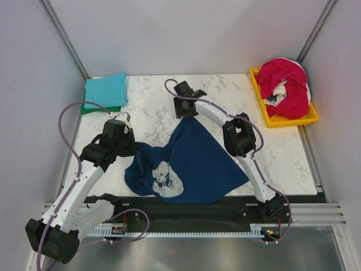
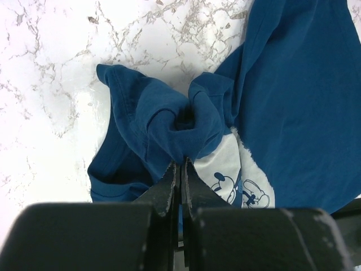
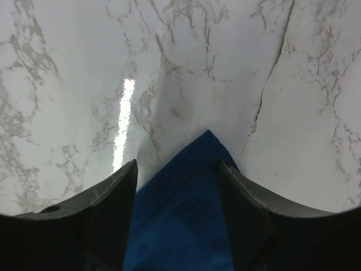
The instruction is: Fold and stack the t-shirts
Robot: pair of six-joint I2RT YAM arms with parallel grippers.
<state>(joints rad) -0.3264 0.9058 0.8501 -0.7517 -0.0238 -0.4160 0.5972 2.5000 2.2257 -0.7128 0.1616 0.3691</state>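
A navy blue t-shirt (image 1: 192,161) with a pale cartoon print lies crumpled across the middle of the marble table (image 1: 282,152). My left gripper (image 1: 133,148) is shut on a bunched fold at its left side; in the left wrist view the cloth (image 2: 169,121) gathers right at the closed tips (image 2: 181,165). My right gripper (image 1: 188,114) stands open at the shirt's far corner. In the right wrist view that pointed corner (image 3: 192,186) lies flat between the two spread fingers (image 3: 177,165). A folded teal t-shirt (image 1: 106,89) rests on a green one (image 1: 93,107) at the back left.
A yellow tray (image 1: 312,117) at the back right holds a heap of magenta-red (image 1: 287,84) and white (image 1: 279,90) t-shirts. Grey walls close in the table on three sides. A black rail runs along the near edge by the arm bases.
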